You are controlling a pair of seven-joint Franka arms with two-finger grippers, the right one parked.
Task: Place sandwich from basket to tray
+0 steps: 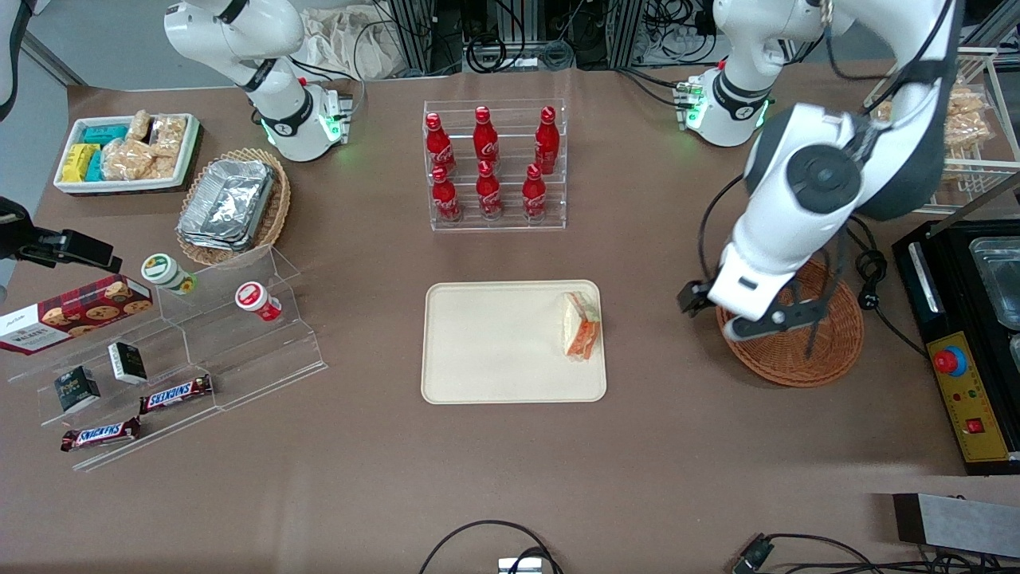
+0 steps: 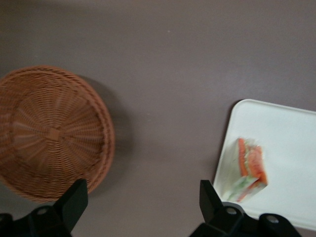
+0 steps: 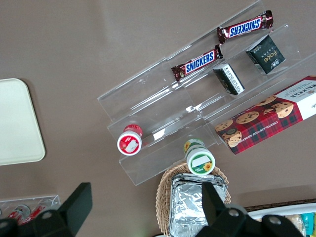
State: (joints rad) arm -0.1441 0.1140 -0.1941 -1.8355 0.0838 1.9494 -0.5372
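Now sandwich (image 1: pixel 580 325) apart from open tool (image 2: pixel 140 200)

Bright even overhead light, soft shadow beside the basket (image 2: pixel 52 133), sandwich (image 2: pixel 247 170) slightly blurred

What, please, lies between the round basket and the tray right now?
Only bare table between basket and tray, as the wrist view shows; the open gripper hangs above that gap.
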